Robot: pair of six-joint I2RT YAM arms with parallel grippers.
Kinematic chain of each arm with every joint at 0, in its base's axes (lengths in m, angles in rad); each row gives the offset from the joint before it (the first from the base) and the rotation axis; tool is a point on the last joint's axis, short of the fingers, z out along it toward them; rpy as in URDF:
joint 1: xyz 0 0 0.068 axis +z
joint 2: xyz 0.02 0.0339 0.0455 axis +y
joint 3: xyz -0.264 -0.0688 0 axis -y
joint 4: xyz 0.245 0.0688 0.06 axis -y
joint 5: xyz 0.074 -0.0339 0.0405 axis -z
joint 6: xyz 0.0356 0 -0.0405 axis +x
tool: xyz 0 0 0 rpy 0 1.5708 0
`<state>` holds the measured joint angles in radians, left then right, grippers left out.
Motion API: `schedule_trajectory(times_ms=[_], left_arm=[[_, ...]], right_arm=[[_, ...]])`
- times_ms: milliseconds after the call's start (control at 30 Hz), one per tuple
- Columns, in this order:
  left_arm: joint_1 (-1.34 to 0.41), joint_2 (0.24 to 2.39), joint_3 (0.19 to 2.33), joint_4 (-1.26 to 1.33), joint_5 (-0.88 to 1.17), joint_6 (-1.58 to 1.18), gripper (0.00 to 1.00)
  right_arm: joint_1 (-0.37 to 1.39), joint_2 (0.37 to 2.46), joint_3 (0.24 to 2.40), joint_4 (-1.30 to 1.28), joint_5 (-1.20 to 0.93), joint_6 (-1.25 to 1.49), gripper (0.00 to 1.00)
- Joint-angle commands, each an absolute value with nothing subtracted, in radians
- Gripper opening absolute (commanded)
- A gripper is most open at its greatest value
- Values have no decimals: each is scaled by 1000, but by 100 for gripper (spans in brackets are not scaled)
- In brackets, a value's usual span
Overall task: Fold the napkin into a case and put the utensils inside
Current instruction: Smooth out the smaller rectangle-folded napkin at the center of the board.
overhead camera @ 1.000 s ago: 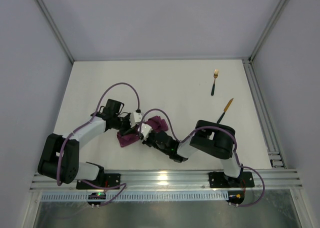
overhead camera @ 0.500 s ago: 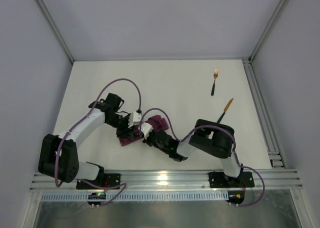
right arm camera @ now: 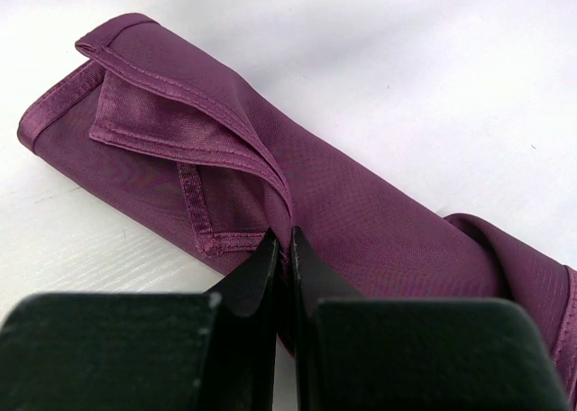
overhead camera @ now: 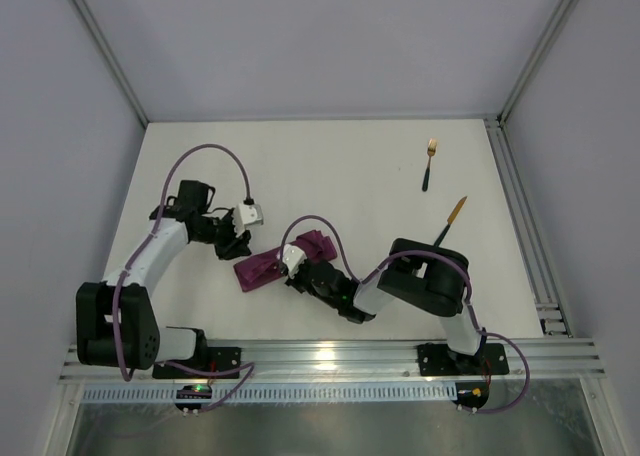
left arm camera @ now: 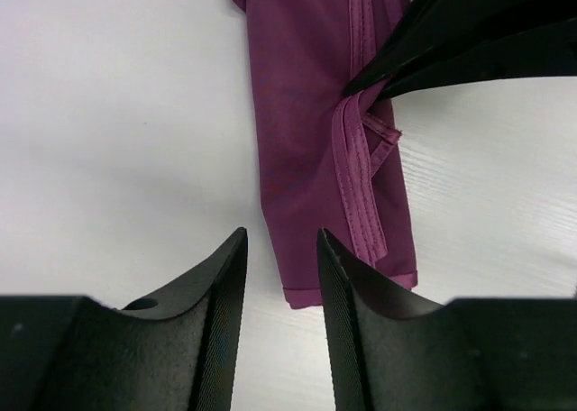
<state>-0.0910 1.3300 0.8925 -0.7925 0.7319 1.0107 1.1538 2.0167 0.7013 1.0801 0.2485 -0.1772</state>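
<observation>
The magenta-purple napkin (overhead camera: 270, 264) lies folded as a narrow oblong case in the middle of the table. It also shows in the left wrist view (left arm camera: 302, 114) and the right wrist view (right arm camera: 379, 204). My right gripper (right arm camera: 281, 242) is shut on a hemmed fold along the case's long edge; it also shows in the top view (overhead camera: 288, 265). My left gripper (left arm camera: 281, 249) is open and empty, just off the case's near end, not touching it; in the top view (overhead camera: 236, 244) it sits left of the case. The gold fork (overhead camera: 430, 163) and gold-bladed knife (overhead camera: 452, 219) lie apart at the far right.
The right gripper's black fingers (left arm camera: 451, 41) reach into the left wrist view from the upper right. A metal rail (overhead camera: 520, 226) runs along the table's right edge and another along the near edge (overhead camera: 330, 356). Grey walls enclose the table.
My left gripper has pulled back from the napkin to the left and now stands open beside it. The napkin lies about as before. The right gripper has kept its hold.
</observation>
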Motion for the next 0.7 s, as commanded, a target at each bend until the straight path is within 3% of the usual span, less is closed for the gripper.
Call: schedule_trajectory(times_ms=[0, 400, 667], left_arm=[[-90, 1312, 790, -497, 744, 969, 40], [-137, 1333, 681, -419, 687, 1175, 44], [-152, 1359, 716, -621, 727, 1382, 47]], right_arm=[[1150, 1999, 701, 1121, 245, -172, 7], [1147, 1994, 715, 1104, 232, -160, 6], [1140, 1965, 727, 1081, 204, -135, 6]])
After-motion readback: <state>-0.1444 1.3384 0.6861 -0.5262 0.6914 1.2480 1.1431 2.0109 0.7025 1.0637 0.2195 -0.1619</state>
